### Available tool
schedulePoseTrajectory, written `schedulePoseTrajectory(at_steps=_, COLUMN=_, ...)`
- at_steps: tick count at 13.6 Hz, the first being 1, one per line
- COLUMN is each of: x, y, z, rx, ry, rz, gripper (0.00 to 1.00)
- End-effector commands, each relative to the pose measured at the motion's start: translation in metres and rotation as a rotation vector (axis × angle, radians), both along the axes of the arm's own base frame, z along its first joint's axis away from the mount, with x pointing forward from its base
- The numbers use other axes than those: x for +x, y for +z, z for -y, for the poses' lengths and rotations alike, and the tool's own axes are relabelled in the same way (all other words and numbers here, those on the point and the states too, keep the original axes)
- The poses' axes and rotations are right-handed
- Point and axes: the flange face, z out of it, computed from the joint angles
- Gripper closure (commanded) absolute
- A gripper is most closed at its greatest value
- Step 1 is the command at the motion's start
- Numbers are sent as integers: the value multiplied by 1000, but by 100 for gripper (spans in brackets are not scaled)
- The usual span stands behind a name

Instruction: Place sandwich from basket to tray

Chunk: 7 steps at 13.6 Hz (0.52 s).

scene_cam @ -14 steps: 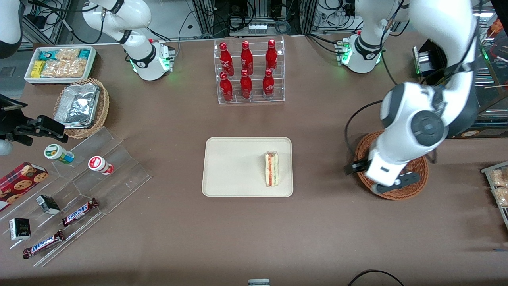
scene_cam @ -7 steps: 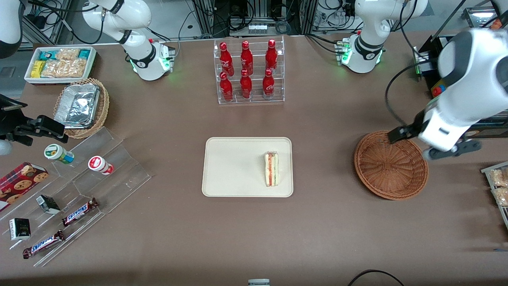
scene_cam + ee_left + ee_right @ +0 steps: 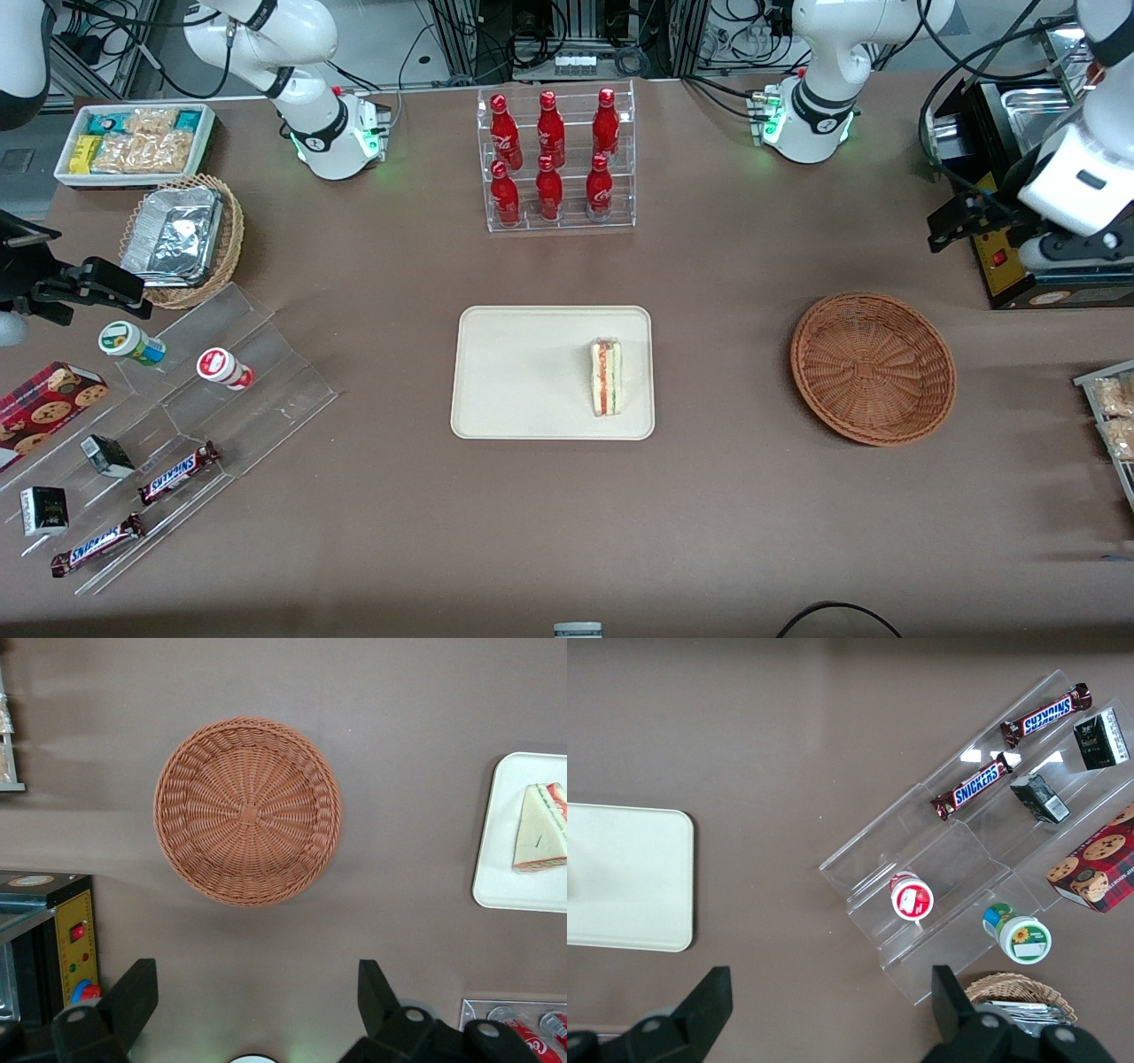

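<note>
The sandwich is a pale wedge with red and green layers, lying on the cream tray near the rim that faces the basket. The reddish-brown wicker basket sits toward the working arm's end of the table with nothing in it. My left gripper hangs high above the table, farther from the front camera than the basket, over bare table beside a black appliance. In the left wrist view the gripper is open and holds nothing, with the basket below it and the sandwich on the tray.
A black appliance stands to one side of the gripper. A clear rack of red bottles stands farther back than the tray. Toward the parked arm's end are a clear stepped stand with snacks, a tan basket with foil container and a white snack box.
The left arm has lifted off the basket and swung away toward its own end of the table, uncovering the basket. Sandwich, tray and basket have not moved.
</note>
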Motion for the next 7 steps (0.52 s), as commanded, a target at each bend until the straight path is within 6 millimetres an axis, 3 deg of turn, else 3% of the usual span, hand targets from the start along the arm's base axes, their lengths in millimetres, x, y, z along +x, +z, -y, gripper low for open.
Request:
schedulePoseTrajectory(at_steps=1, x=0, y=7, z=-2, rx=18, ry=-15, rz=3, gripper=0)
schedulePoseTrajectory(at_steps=7, x=-1, y=12, z=-6, rx=44, ry=-11, rz=29, gripper=0)
